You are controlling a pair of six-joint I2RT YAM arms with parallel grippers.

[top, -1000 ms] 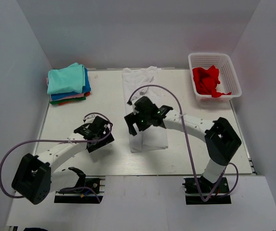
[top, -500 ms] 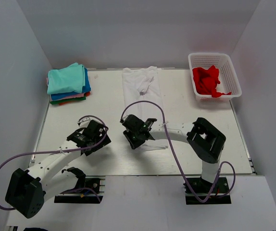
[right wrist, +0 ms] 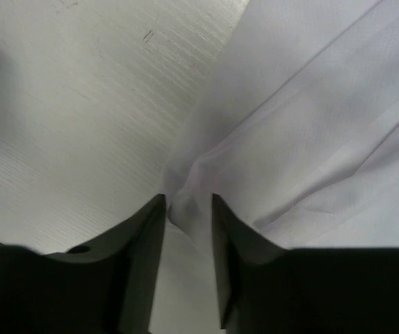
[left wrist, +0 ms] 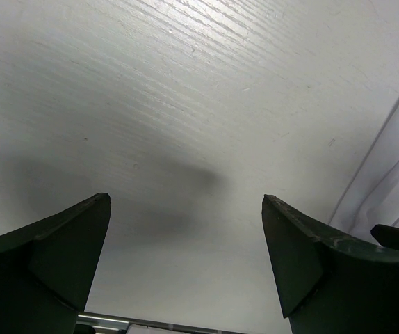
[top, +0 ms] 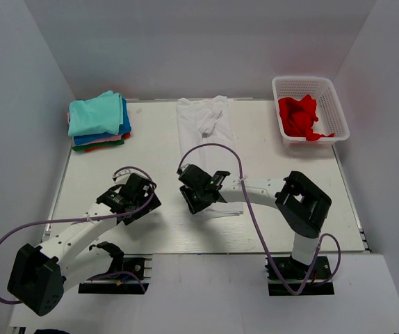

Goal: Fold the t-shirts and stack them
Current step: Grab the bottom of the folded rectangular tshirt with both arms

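Now R claw (right wrist: 188, 206) down, closing on white tee (right wrist: 311, 125)

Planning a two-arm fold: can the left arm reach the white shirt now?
Probably yes: the left gripper is open over bare table beside the shirt, nothing between them; the right gripper is closing on the near corner.

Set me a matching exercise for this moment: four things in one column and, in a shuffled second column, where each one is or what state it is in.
Column 1
1. white t-shirt
2. red t-shirt
3. teal t-shirt
4. left gripper

Column 2
A. open above bare table
B. lying in the basket
C. near end between the right gripper's part-open fingers
D. on top of the folded stack

Pairs: 1-C, 2-B, 3-D, 4-A
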